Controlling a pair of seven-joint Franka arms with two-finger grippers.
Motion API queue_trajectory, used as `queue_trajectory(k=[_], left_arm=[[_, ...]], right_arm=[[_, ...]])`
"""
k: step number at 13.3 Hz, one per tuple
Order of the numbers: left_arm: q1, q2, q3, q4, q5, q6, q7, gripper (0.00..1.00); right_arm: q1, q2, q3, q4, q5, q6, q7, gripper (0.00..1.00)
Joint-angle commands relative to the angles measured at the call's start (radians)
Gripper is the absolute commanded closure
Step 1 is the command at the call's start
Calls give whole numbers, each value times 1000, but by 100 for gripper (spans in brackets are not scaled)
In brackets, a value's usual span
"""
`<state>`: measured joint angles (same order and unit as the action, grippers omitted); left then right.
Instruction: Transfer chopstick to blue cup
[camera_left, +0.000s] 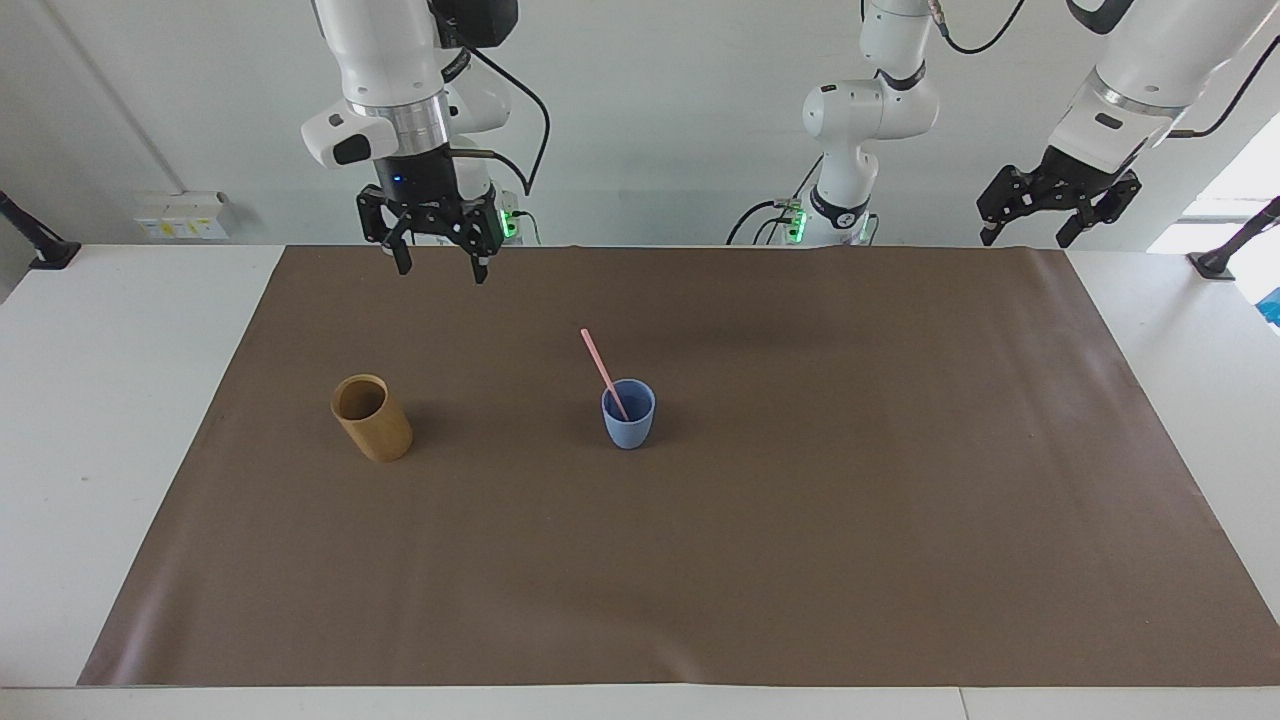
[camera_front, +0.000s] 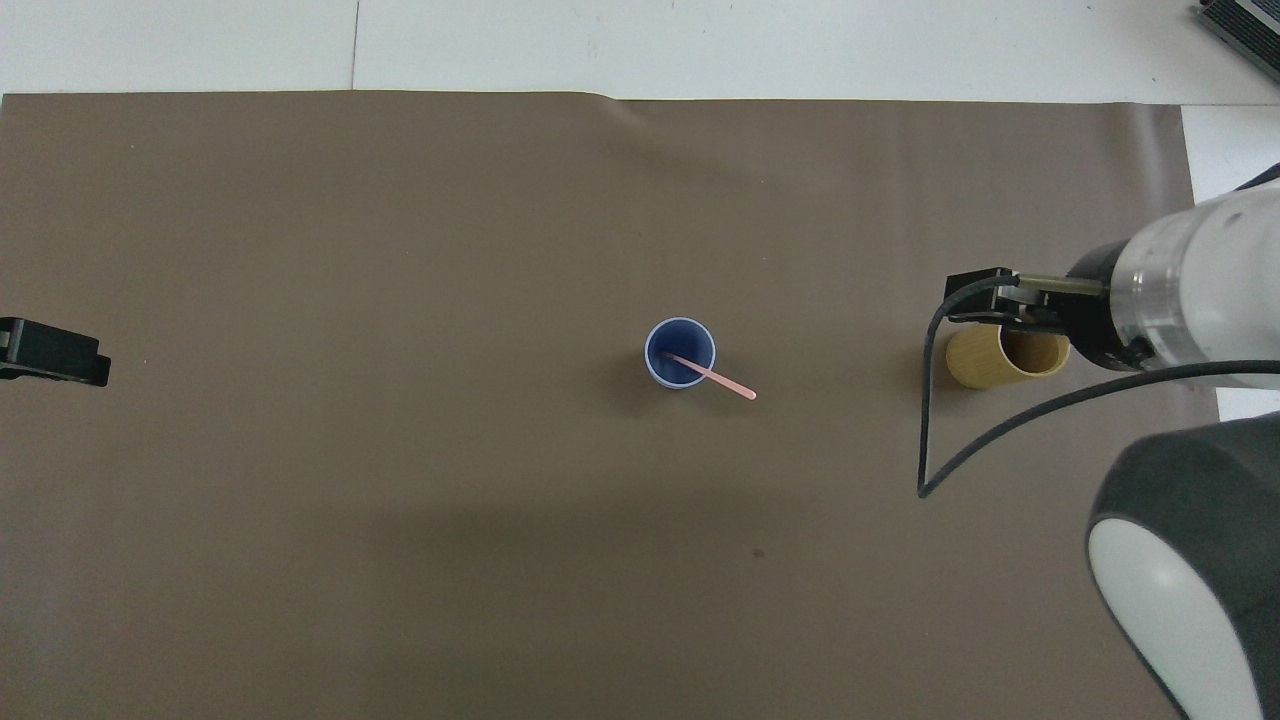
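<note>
The light-blue cup (camera_left: 628, 415) (camera_front: 680, 352) stands upright near the middle of the brown mat. The pale-pink chopstick (camera_left: 603, 370) (camera_front: 720, 378) rests in it, with its lower end inside. Its top leans over the rim toward the robots and the right arm's end, and nothing holds it. My right gripper (camera_left: 440, 272) (camera_front: 975, 300) is open and empty. It hangs high over the middle of the mat's depth, toward the right arm's end. My left gripper (camera_left: 1025, 240) (camera_front: 55, 352) waits raised and open at the left arm's end.
A taller tan-brown cup (camera_left: 372, 418) (camera_front: 1005, 357) stands on the mat (camera_left: 800, 550) toward the right arm's end, about as far from the robots as the blue cup. The right arm's black cable (camera_front: 925, 440) dangles beside it in the overhead view.
</note>
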<state>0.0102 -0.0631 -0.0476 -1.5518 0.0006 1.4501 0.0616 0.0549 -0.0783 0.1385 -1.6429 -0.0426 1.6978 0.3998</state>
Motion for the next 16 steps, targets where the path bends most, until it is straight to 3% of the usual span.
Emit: queue_trajectory(k=[1,4,7,16], left_arm=[[10,-9,-3,-4,-7,-14,7,0],[10,-9,-3,-4,-7,-14,7,0],[10,-9,-3,-4,-7,-14,6,0],[10,-9,-3,-4,-7,-14,7,0]], right_arm=[[-26,-21,-16,64,12,-126,-51,0],[-41,17,-63,182,29,-275,-105,0],[-52,63,-72,262,41,-340,-108,0],[-64,34,-82,203,79,-316,-165,0]])
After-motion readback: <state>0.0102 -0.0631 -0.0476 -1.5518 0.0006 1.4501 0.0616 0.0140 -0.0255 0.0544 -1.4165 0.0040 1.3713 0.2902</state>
